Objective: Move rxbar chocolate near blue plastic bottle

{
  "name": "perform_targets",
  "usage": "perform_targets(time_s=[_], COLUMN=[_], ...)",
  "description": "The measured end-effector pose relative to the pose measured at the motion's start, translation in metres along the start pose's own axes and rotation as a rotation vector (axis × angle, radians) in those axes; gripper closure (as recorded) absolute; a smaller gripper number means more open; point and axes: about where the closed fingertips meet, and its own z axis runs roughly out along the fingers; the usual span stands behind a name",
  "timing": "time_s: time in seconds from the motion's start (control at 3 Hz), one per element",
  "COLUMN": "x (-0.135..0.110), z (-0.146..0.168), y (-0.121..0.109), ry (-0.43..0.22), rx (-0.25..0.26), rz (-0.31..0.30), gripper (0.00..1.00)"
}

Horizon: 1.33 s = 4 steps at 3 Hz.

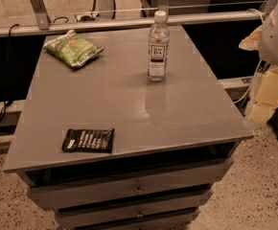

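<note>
Camera view shows the gray cabinet top (129, 104) with the rxbar chocolate (88, 140) lying flat at 7 o'clock, just inside the front edge and well apart from the blue plastic bottle (158, 46), which stands upright at 1 o'clock. A green snack bag (73, 48) lies at 11 o'clock, off the direct line between them. The gripper (267, 97) hangs at 3 o'clock, beyond the right edge; it is open. The bar's flat pose probably calls for a top-down grasp. Bare surface surrounds the bottle, and its 7 o'clock side offers the shortest placement.
</note>
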Motion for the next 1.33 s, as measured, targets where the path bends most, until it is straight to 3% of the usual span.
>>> perform_targets(time_s=[0.33, 0.67, 1.33], x=[0.0, -0.026, -0.134], z=[0.0, 0.023, 0.105], y=[0.0, 0.013, 0.068], ry=[0.0, -0.07, -0.305], rx=[0.0, -0.036, -0.187], rz=[0.0, -0.015, -0.055], gripper=[0.0, 0.0, 0.0])
